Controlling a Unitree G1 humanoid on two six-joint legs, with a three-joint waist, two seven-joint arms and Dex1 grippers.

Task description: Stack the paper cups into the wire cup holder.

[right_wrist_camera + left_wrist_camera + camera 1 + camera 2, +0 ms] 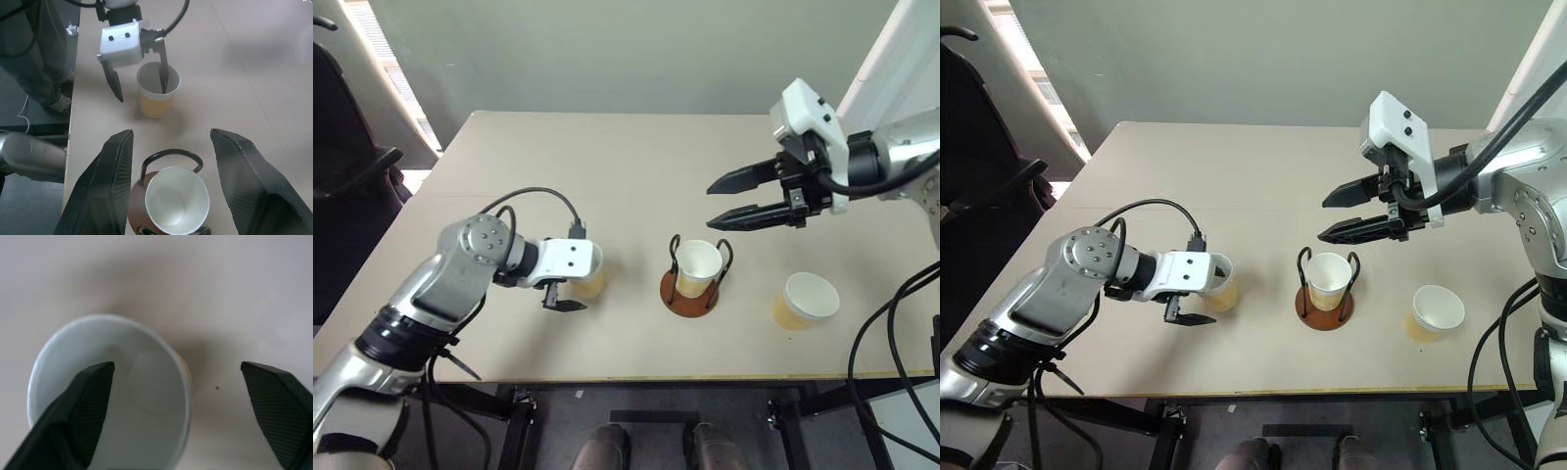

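Paper cup on the robot's left is being approached by the left gripper (pixel 139 78), one finger inside the rim and one outside.

Yellow-tan and white-rimmed, this left cup (pixel 1221 284) is standing upright on the bench (pixel 607 166); the left fingers are spread apart and are not yet pressing its wall. To do the step well, the robot should be closing slowly on the wall just below the rolled rim, firmly enough to lift but not to crush the thin paper, and then lifting straight up. The wire cup holder (pixel 690 294) is already carrying one cup (pixel 698 266) between its hoops; the third cup (pixel 806 301) is standing on the robot's right. The right gripper (pixel 729 198) is hovering above the holder, fingers apart and holding nothing. No brand, label or writing can be read.
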